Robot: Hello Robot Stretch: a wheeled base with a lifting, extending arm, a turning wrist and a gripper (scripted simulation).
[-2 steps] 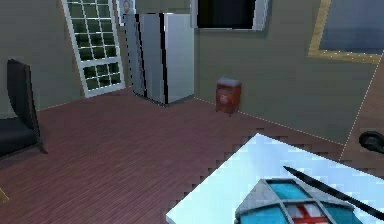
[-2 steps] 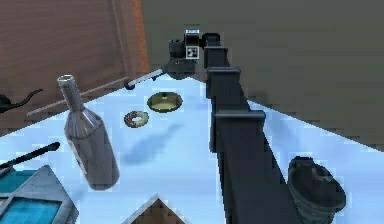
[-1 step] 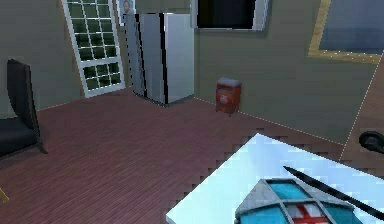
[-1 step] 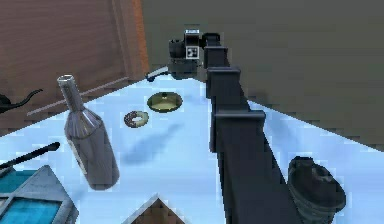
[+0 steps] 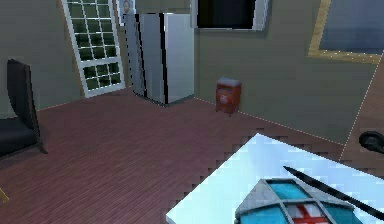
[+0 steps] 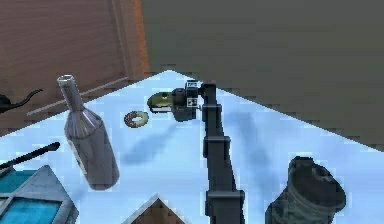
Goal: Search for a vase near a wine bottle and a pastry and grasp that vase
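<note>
- Olive-yellow and small, the thing (image 6: 157, 98) at the far end of the claw (image 6: 168, 101) is what we take for the vase, though its shape is too small for us to be sure.
- It shows near the far corner of the pale worktop (image 6: 260, 130), just beside a ring-shaped pastry (image 6: 136, 119). The tall grey wine bottle (image 6: 86, 135) stands upright toward the arm side view's left.
- We cannot tell the claw's state, nor whether it holds anything. The olive thing is right at its fingers with the worktop behind, and we cannot make out whether it rests there or hangs clear.
- We judge the step in hand to be the grasp itself. To do it well, we would hold the arm (image 6: 218, 160) steady, bring the fingers squarely around the small body, then lift straight up before drawing back.
- The pastry lies close, so a sideways sweep risks nudging it; the bottle is farther off.
- A dark ribbed vessel (image 6: 305, 190) sits beside the arm, well apart from the claw.
- No writing can be read. The bottle shows part of a pale label, and the box (image 5: 300, 205) on the worktop bears only a blue, white and red pattern.
</note>
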